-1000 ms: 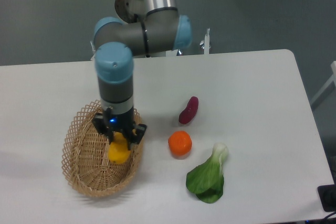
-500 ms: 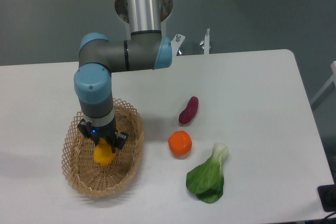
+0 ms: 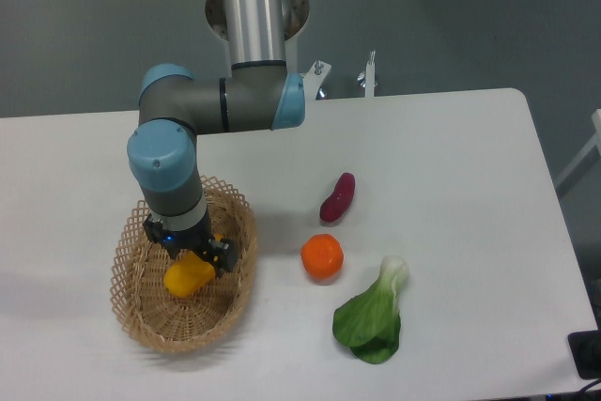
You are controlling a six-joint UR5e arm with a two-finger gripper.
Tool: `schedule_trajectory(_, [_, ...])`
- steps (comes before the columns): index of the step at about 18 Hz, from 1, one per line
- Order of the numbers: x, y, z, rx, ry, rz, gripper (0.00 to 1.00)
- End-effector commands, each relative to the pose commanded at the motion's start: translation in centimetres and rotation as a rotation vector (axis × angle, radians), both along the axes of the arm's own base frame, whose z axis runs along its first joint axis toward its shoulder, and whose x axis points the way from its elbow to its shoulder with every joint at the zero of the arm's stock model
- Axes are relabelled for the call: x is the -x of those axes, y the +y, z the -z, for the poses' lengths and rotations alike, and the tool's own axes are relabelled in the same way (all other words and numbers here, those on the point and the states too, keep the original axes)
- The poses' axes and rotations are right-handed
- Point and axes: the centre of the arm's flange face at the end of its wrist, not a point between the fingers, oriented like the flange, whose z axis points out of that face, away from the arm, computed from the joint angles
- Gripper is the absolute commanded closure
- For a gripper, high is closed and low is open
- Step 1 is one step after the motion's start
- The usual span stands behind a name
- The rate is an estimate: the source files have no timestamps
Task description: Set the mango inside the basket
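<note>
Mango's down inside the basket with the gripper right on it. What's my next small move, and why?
Probably lift straight up. The mango lies low inside the basket, well within the woven rim, with the fingers right above it. They are already fully open, so rise clear of the rim.

The arm reaches down near the table's left edge, wrist vertical; the gripper point(image 3: 191, 255) points downward, its jaws fully open.

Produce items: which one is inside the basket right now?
The mango, the yellow-orange oval under the gripper, lies inside the basket. The orange, purple-red vegetable and leafy green all sit on the table.
</note>
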Motion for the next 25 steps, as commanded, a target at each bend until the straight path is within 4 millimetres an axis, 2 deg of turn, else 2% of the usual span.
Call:
schedule_trajectory(3, [2.1, 0.6, -2.6, -0.036, 0.03, -0.02, 0.0])
schedule_trajectory(10, [7.7, -1.2, -7.7, -0.079, 0.072, -0.053, 0.0])
schedule_trajectory(13, [10.3, -3.4, -10.3, -0.084, 0.102, -0.028, 0.0])
schedule_trajectory(16, [13.0, -6.2, -11.9, -0.048, 0.104, 0.004, 0.0])
schedule_trajectory(25, [19.8, -12.9, -13.3, 0.026, 0.094, 0.078, 0.0])
